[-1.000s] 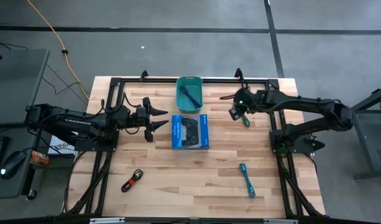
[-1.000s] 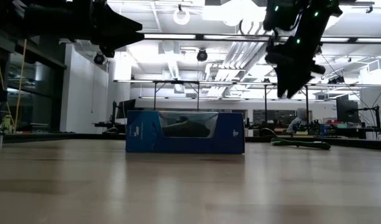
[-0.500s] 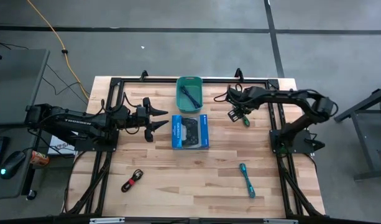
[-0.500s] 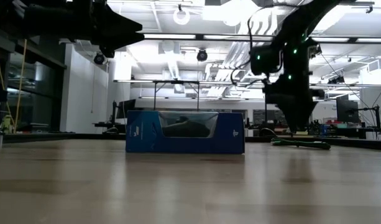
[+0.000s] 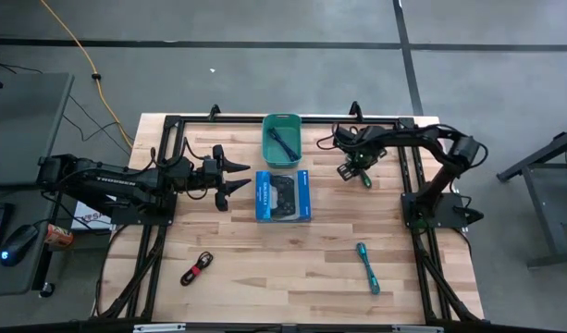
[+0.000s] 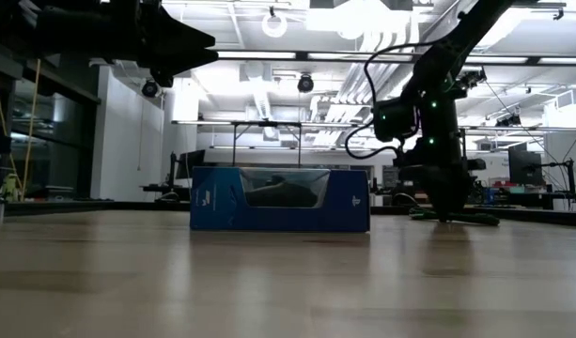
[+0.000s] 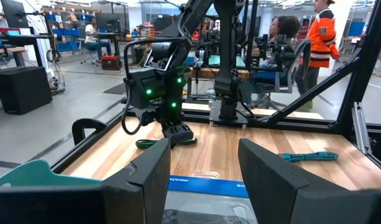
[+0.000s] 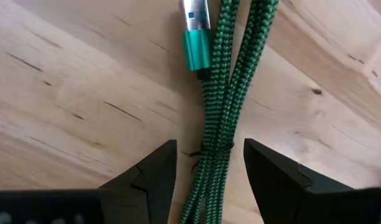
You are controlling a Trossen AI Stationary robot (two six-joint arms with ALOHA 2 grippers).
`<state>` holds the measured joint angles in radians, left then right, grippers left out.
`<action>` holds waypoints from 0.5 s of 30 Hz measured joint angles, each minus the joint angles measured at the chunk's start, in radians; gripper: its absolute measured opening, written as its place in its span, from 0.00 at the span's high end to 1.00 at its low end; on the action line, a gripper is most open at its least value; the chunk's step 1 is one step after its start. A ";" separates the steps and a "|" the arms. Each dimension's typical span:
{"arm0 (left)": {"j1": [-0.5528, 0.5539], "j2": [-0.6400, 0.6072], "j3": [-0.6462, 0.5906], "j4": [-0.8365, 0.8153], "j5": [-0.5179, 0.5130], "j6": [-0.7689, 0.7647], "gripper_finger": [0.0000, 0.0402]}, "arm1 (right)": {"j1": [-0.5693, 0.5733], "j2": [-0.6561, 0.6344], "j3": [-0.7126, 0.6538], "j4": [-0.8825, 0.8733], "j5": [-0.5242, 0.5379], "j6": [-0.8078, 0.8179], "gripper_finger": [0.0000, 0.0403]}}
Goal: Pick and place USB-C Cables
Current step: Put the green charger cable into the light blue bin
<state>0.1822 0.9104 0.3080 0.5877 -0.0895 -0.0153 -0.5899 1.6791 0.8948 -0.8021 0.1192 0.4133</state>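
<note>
The green cable bundle (image 8: 222, 118) lies flat on the wood table at the far right (image 5: 364, 178). My right gripper (image 8: 209, 171) points down over it, open, with one finger on each side of the bundle and touching nothing; it also shows in the low view (image 6: 447, 208). My left gripper (image 5: 239, 176) is open and empty, held above the table to the left of the blue box (image 5: 282, 195). The dark blue cable (image 5: 283, 141) lies in the teal bin (image 5: 268, 148). The teal cable (image 5: 368, 268) and the black cable with a red band (image 5: 198, 268) lie near the front.
The blue box with the controller picture (image 6: 280, 199) stands at the table's middle, just in front of the teal bin. A black metal frame (image 5: 172, 122) runs round the table's far part. People show in the room beyond the table (image 7: 321, 31).
My right gripper has come down from well above the table to just over the green cable, its fingers now standing on either side of the bundle. The arm's elbow has drawn in toward the table. The cable has not moved.
</note>
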 joint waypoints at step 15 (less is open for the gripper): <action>0.000 0.000 0.000 0.000 0.000 0.000 0.58 | -0.015 0.014 0.002 0.007 -0.026 -0.033 0.56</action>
<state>0.1825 0.9104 0.3080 0.5873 -0.0895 -0.0154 -0.6044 1.6929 0.8963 -0.7948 0.0929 0.3801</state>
